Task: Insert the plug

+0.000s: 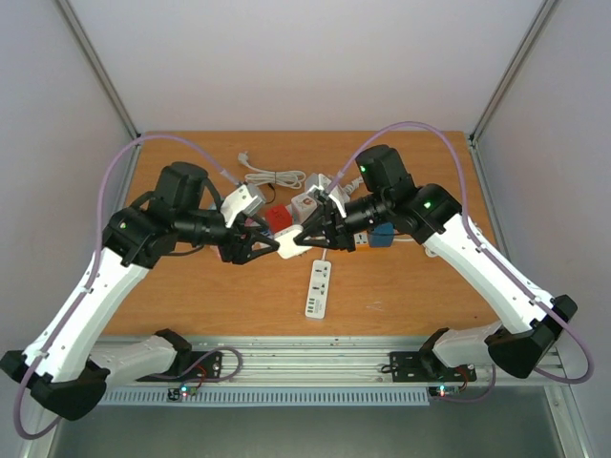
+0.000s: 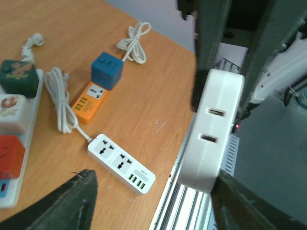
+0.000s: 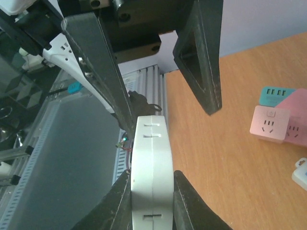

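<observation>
Plug (image 3: 151, 143) midair above table (image 1: 410, 305), between arms. Right gripper (image 3: 152, 184) clamps its flat sides; left gripper (image 1: 270, 246) gapes, empty. We judge it light, rigid, slick plastic: pinch flat faces mid-body.

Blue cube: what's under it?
An orange strip lies under the blue cube. One socket and some ports show on the strip's bare end; the part right beneath the cube is covered.

Wooden surface (image 1: 401, 296) carrying power strips and cables.
A white rectangular power strip (image 1: 319, 289) is lying near the middle; an orange plastic strip (image 2: 88, 97) and a coiled white cable (image 1: 272, 178) are resting farther back.
</observation>
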{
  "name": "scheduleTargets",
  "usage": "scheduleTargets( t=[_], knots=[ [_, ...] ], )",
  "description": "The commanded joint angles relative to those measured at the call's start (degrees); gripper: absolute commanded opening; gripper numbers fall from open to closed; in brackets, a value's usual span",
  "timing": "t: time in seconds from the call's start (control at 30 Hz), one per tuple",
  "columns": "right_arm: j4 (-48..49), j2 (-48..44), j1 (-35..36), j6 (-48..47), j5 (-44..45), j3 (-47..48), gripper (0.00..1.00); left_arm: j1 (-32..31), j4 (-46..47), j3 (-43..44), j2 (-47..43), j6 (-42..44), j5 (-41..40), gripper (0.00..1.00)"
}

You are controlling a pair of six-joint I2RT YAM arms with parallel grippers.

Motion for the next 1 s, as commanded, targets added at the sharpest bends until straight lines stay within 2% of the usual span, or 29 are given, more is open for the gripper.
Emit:
scheduleTargets(
  t=[0.0, 0.1, 0.27, 0.4, 0.6, 0.77, 0.87, 0.97],
  knots=[
    [-0.5, 0.5, 0.2, -1.6, -5.3, 1.5, 0.04, -1.4, 0.6, 0.1, 2.6, 0.8, 2.1, 0.59],
    [-0.5, 0.9, 0.2, -1.4, -5.6, 1.5, 0.04, -1.9, 1.8, 0.2, 3.8, -1.0, 3.6, 0.55],
    [0.6, 1.8, 0.3, -1.1, -6.4, 1.5, 0.04, -3.0, 5.9, -0.4, 6.4, -7.6, 11.4, 0.47],
    [0.6, 2.1, 0.4, -0.6, -6.8, 2.1, 0.04, -4.3, 4.1, 0.8, 7.7, -13.0, 11.9, 0.33],
    [0.8, 2.5, 0.4, 0.2, -7.4, 2.6, 0.04, -5.9, 1.2, 0.0, 7.6, -13.1, 11.0, 0.31],
    [0.9, 2.9, 0.3, 0.7, -7.8, 2.9, 0.04, -6.2, 1.6, 0.0, 7.9, -13.3, 10.1, 0.19],
    [0.9, 3.0, 0.3, 1.2, -7.4, 3.0, 0.04, -6.3, 0.9, 0.1, 8.5, -12.8, 10.1, 0.19],
    [1.0, 2.9, 0.4, 1.4, -6.9, 2.9, 0.04, -6.3, 0.6, -0.1, 8.6, -12.5, 9.7, 0.27]
  ],
)
